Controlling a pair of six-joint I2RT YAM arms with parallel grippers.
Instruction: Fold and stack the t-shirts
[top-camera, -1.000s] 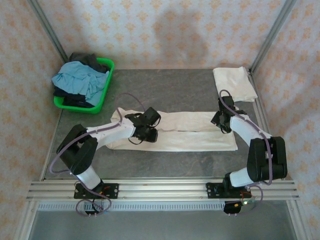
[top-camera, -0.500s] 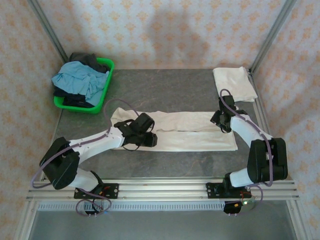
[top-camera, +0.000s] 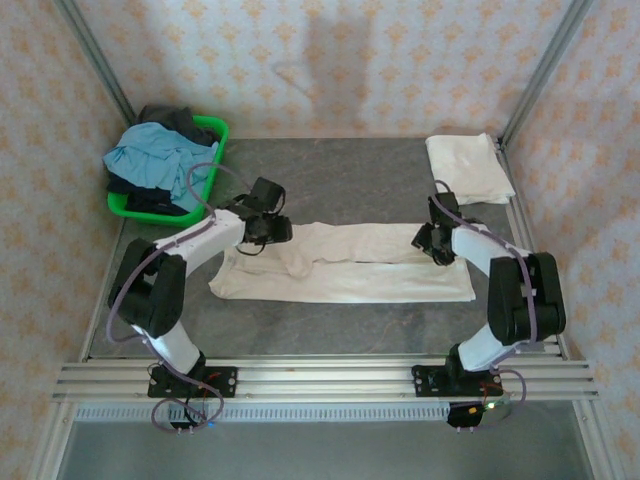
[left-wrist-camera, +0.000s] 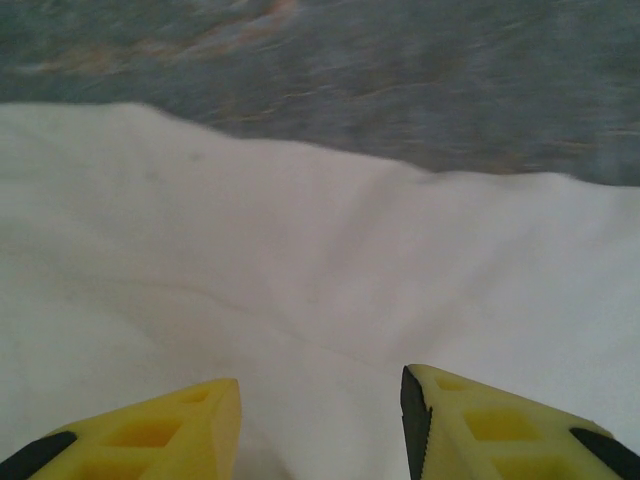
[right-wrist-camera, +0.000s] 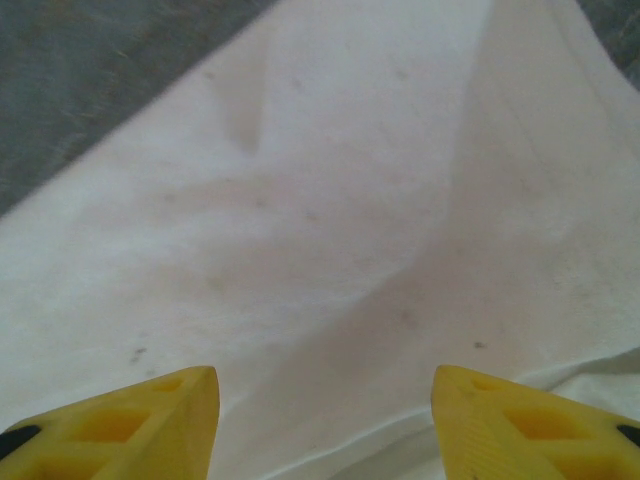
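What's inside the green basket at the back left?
A crumpled light blue garment lies on top of dark grey-black clothing in the green basket. Anything beneath them is covered.

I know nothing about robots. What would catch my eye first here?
A pair of long cream trousers lies in a strip across the middle, the left gripper and the right gripper open over its ends. A green basket of blue and dark clothes sits far left, a folded t-shirt far right.
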